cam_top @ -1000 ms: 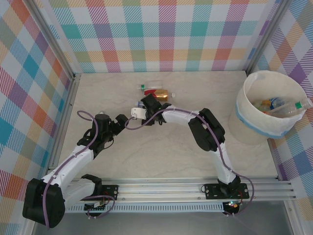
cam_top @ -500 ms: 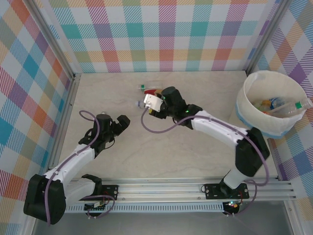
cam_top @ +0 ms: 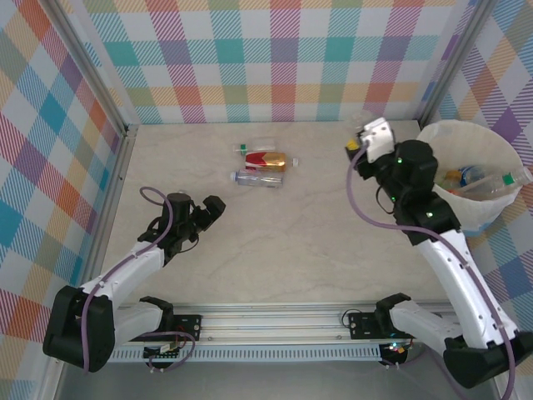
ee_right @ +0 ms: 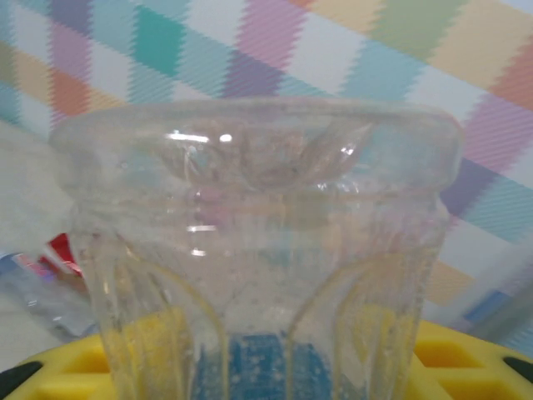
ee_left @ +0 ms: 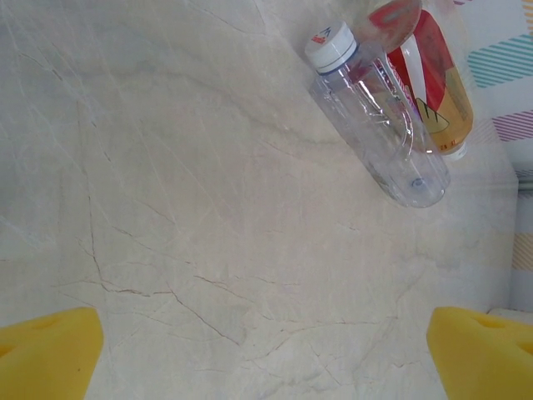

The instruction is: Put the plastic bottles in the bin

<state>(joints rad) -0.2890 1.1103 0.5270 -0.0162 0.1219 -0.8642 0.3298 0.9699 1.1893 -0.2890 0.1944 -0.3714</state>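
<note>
Gripping a clear bottle (ee_right: 258,208) with the right gripper (cam_top: 364,143), closed on its ribbed body between yellow pads (ee_right: 58,375), something blue showing low down through the plastic. Held up off the table (cam_top: 316,242), close to the checked back wall (cam_top: 275,67) and just left of the bin (cam_top: 420,187), not yet over its rim. Inside the bin, more bottles (cam_top: 479,182) lying jumbled, one with a green cap toward the right edge. Lying on the table near the back, well apart from the bin, three in a close cluster: a green-capped bottle (cam_top: 252,149) farthest back, a red-labelled bottle (cam_top: 267,160) just in front of it, a white-capped bottle (ee_left: 375,125) nearest, pressed alongside the red-labelled one. Hovering low over bare tabletop with the left gripper (cam_top: 200,210), spread wide and holding nothing, pointed toward that cluster, yellow fingertips (ee_left: 50,354) at the bottom corners of its wrist view.
</note>
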